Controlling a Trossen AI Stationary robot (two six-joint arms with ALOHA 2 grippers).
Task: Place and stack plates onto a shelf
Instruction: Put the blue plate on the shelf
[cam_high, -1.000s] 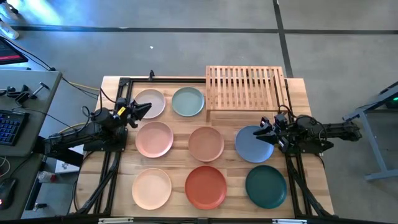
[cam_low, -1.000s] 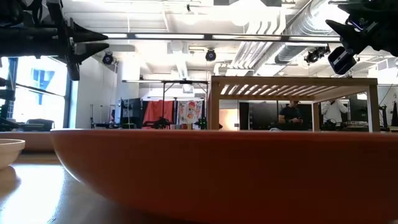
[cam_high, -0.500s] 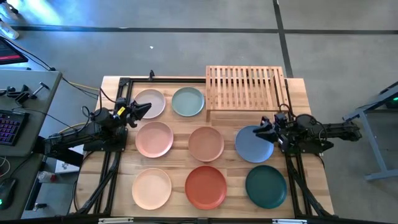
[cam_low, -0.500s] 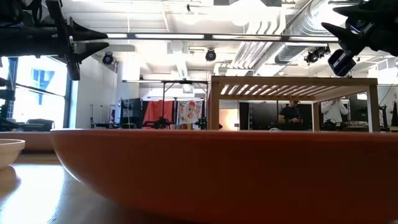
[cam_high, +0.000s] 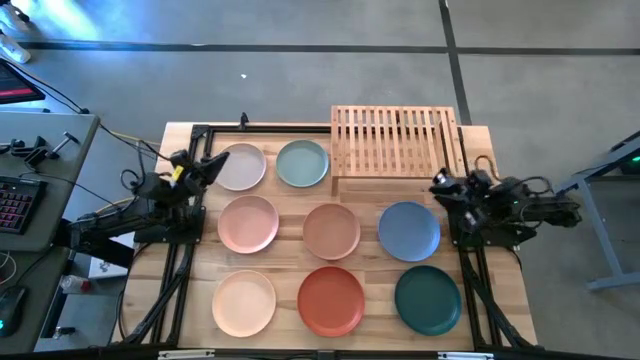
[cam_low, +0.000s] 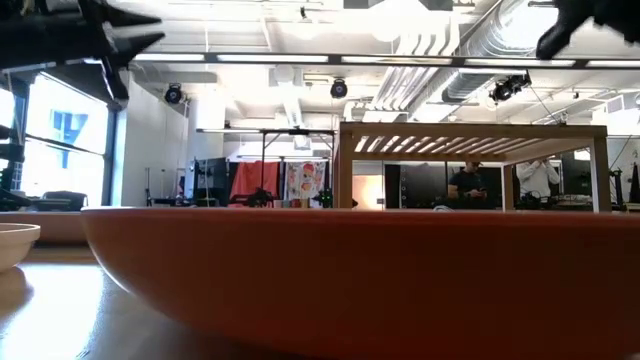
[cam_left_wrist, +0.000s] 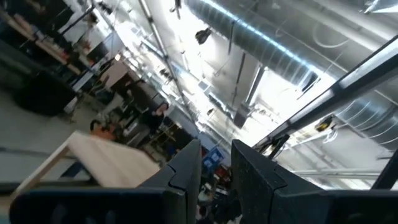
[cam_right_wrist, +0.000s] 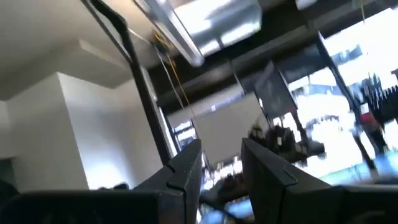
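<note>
Jaws on both arms stand a little apart with nothing between them: in each wrist view the two dark fingers frame only the room's ceiling and lights. With the shelf (cam_high: 397, 140) as the landmark, a low light-wood rack with a slatted top at the far edge of the tabletop (cam_high: 372, 252), the left gripper (cam_high: 209, 165) hangs well to the shelf's left, raised over the tabletop's left border just beside the off-white plate (cam_high: 241, 166). The right gripper (cam_high: 440, 184) sits off the shelf's near right corner, lifted clear of the plates and close to the blue plate (cam_high: 408, 231). All eight plates lie flat and single on the tabletop, none on the shelf. Immediately left of the shelf is the pale sage plate (cam_high: 302, 163), and left of that the off-white one. In front of the shelf runs a middle row: the pink plate (cam_high: 248, 223) farthest left, the tan-pink plate (cam_high: 331, 230) under the shelf's left end, the blue one under its right end. Nearest the front edge, farthest from the shelf, lie the peach plate (cam_high: 243, 302), the orange-red plate (cam_high: 331, 299) and the dark green plate (cam_high: 427, 299). From table height the orange-red plate's rim fills the foreground, with the shelf standing behind it on its legs, slats bare.
</note>
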